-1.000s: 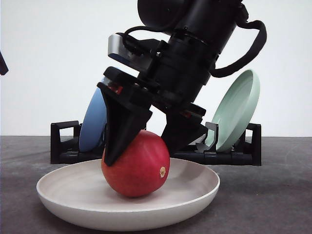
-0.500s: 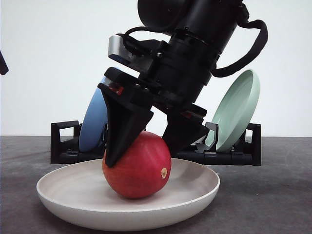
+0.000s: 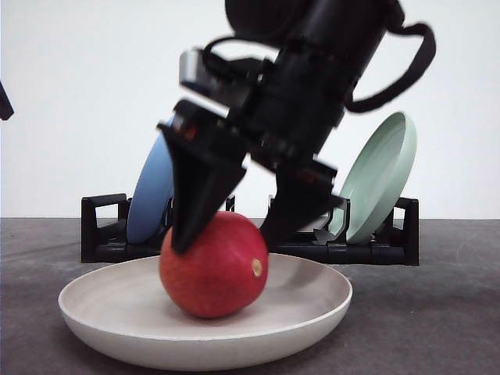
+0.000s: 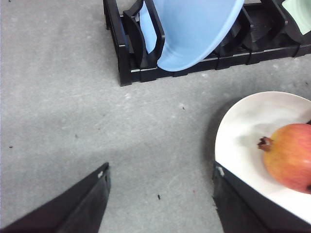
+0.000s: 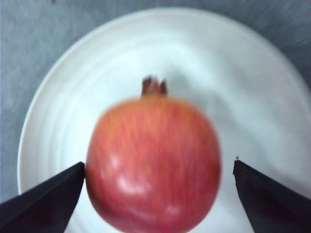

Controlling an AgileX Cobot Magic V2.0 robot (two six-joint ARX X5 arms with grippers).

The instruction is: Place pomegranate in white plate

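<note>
Releasing cleanly looks like the step in hand: the right gripper should lift straight up so neither finger nudges the fruit into a roll.

Front view: pomegranate sits in the white plate on the near part of the grey surface. Jaws straddle its top, spread wider than the fruit; left finger seems to graze it, right finger apart. Blue plate and pale green plate stand in the black rack behind.

Left wrist view: left gripper hangs wide open over bare surface, holding nothing.

Right wrist view: one finger just touches the fruit, the other well clear; grip released.
</note>
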